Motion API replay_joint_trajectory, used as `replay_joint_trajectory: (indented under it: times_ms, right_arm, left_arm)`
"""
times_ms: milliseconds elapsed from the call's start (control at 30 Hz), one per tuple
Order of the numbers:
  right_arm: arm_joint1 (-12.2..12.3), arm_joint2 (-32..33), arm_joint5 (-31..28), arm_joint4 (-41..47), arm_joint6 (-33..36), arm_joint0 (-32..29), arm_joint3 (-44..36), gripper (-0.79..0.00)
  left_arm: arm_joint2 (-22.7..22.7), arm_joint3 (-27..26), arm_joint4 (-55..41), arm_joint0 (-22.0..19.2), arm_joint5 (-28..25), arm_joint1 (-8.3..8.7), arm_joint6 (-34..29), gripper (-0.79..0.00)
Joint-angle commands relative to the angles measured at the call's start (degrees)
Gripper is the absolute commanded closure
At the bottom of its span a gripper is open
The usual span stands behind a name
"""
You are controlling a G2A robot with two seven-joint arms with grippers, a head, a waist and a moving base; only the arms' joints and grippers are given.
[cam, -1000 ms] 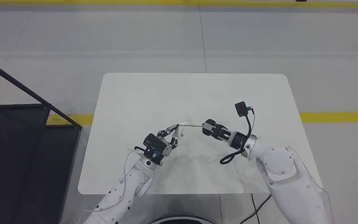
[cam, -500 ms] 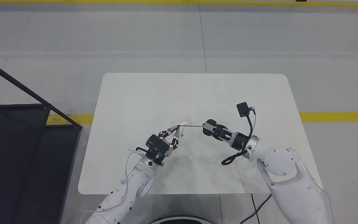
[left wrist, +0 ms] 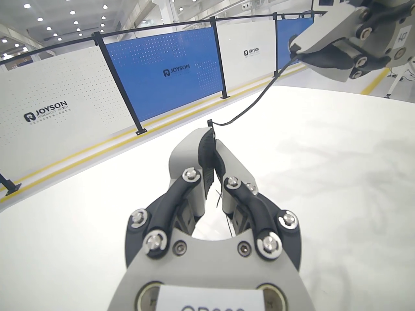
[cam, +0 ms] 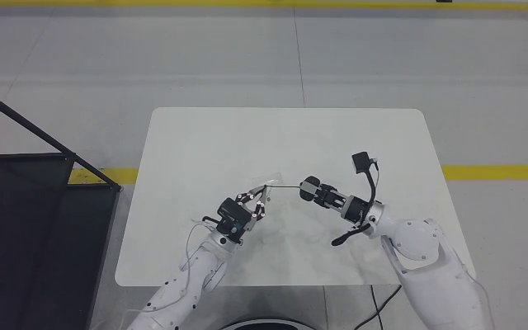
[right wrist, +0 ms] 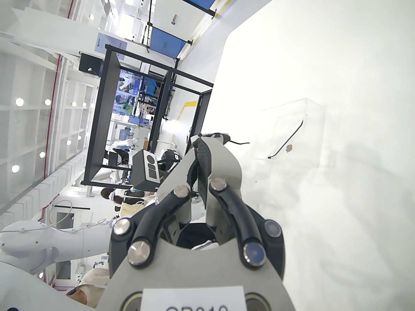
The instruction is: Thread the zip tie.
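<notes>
Left gripper (left wrist: 210, 139) edged rightward; zip tie (left wrist: 253, 104) well inside table (cam: 371, 148) edges.

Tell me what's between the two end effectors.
The zip tie spans the gap, one end pinched in the left end effector, the other in the right end effector; the top view shows it.

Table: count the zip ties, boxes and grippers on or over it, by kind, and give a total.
Black zip ties: 2 (held zip tie, clamped in both jaws; boxed zip tie)
Clear box: 1
Grippers: 2 (left gripper, right gripper)
Total: 5
</notes>
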Motion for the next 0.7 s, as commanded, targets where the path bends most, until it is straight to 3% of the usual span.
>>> replay_joint_trajectory:
  times_ms: [0, 667]
  right_arm:
    - [0.0, 0.1, -0.6, 0.6, 0.1, -0.1, 0.1, 0.0]
    - [0.1, 0.7, -3.4, 5.5, 2.7, 0.6, 2.3, 0.0]
  left_arm:
    - [0.0, 0.1, 0.1, 0.0, -0.2, -0.08, -0.1, 0.0]
    - [-0.3, 0.6, 0.9, -0.2, -1.5, -0.81, -0.5, 0.0]
